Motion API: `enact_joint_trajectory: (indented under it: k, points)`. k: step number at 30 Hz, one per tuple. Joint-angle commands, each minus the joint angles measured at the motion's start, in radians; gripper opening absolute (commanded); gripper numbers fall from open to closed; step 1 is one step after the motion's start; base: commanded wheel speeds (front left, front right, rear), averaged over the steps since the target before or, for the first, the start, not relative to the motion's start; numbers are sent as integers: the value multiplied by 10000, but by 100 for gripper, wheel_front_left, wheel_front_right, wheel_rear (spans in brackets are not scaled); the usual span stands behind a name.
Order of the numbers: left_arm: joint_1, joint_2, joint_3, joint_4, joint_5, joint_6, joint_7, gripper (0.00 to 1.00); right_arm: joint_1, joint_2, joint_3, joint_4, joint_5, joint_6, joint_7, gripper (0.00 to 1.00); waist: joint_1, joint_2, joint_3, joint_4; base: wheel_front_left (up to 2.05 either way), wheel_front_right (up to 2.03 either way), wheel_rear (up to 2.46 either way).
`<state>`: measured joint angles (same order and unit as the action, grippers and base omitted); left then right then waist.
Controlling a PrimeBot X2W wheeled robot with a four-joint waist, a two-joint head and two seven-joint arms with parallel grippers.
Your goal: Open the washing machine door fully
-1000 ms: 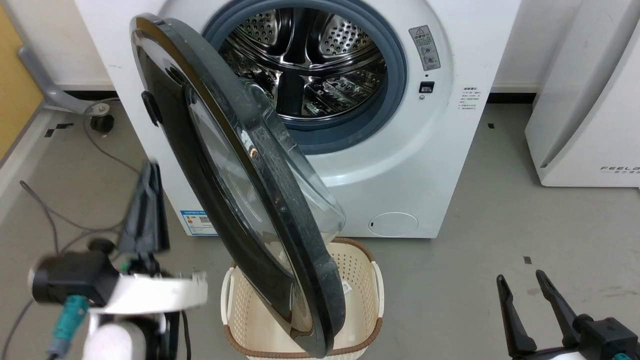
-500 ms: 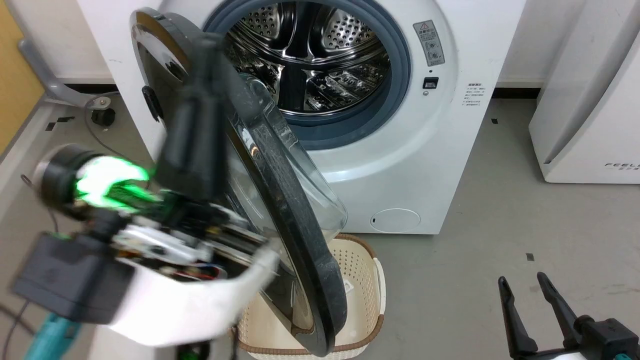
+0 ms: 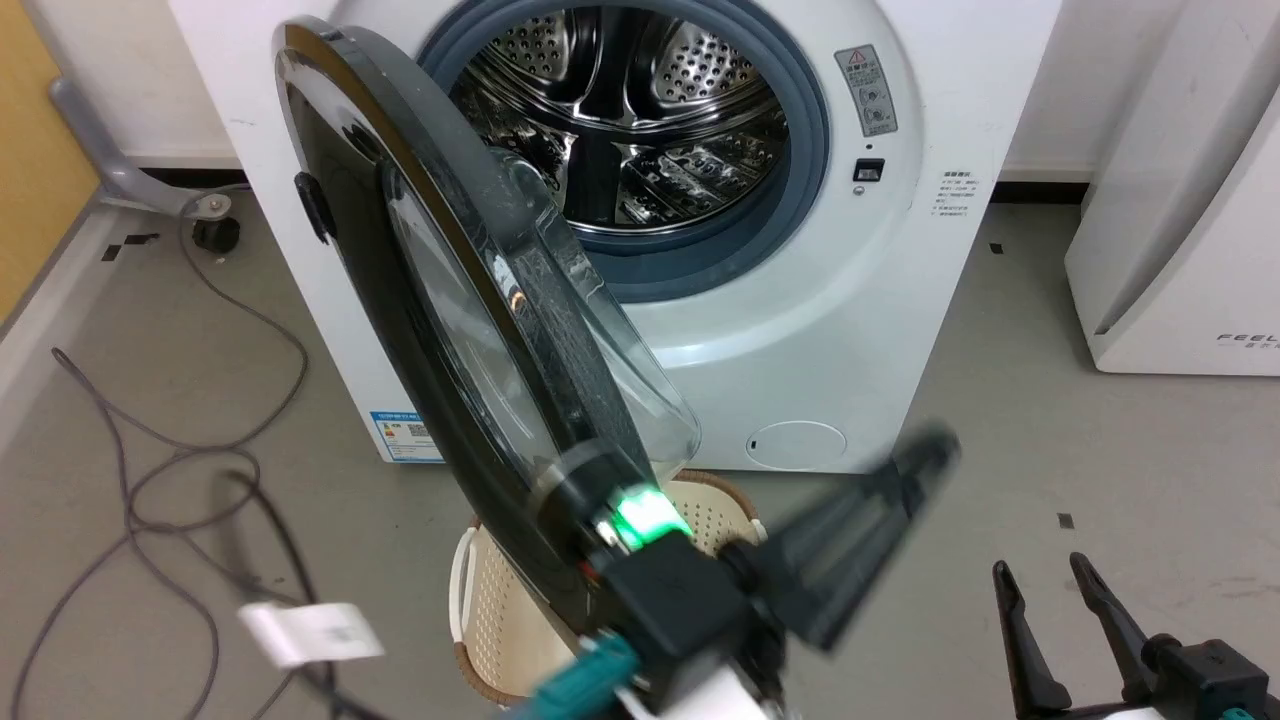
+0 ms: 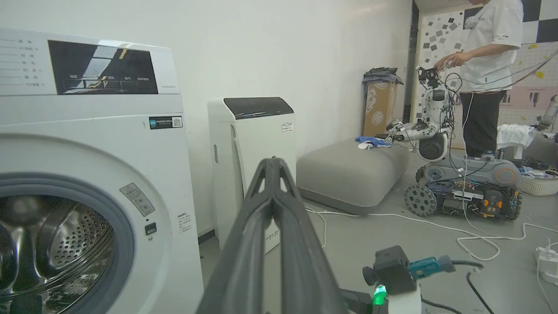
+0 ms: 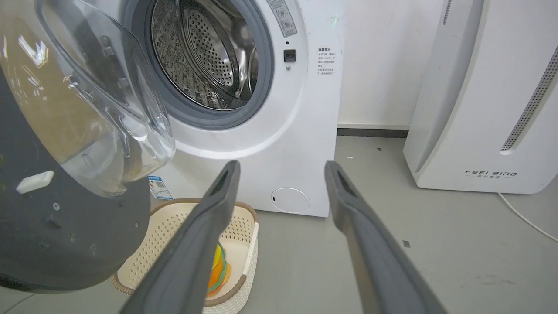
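Half open, the door (image 3: 420, 330) likely wants a push toward 9 o'clock: press the left gripper (image 4: 272, 163), pinched empty, on its inner rim; right gripper (image 3: 1040, 568) rests wide.

Robotics test lab, dressed up as a laundry corner. Ahead of me a washing machine (image 4: 165, 152) and a white air purifier (image 4: 257, 144) stand on bare grey floor (image 3: 1050, 420), loose cables (image 4: 379, 214) trailing across it. Further off, a person (image 4: 492, 52) tends another wheeled robot (image 4: 462, 183) strung with wires, near a cardboard box (image 4: 379, 104).
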<state>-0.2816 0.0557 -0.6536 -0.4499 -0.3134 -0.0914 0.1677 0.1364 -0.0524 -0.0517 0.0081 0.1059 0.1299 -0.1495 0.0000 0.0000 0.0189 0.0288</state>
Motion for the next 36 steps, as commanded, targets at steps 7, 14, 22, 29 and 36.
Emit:
enact_joint_trajectory:
  k: [7, 14, 22, 29, 36]
  points:
    - [1094, 408, -956, 355, -119, 141, 1253, 0, 62, 22, 19, 104, 83, 8, 87, 100, 0, 0, -42, 12, 0, 0, 0]
    - [1613, 906, -817, 1312, 140, 670, 1734, 0, 29, 22, 85, 161, 93, 8, 104, 100, 0, 0, -4, -81, 0, 0, 0]
    - [1206, 609, -159, 2871, 396, 1368, 987, 0, 49, 22, 47, 254, 124, 8, 103, 100, 0, 0, -50, -106, 0, 0, 0]
    - [961, 445, 179, 3616, 384, 1758, 586, 0, 41, 22, 109, 339, 196, 8, 118, 100, 0, 0, -83, -172, 0, 0, 0]
    - [1219, 617, 287, 3636, 358, 1958, 510, 0, 16, 22, 111, 489, 294, 8, 43, 100, 0, 0, -28, -161, 0, 0, 0]
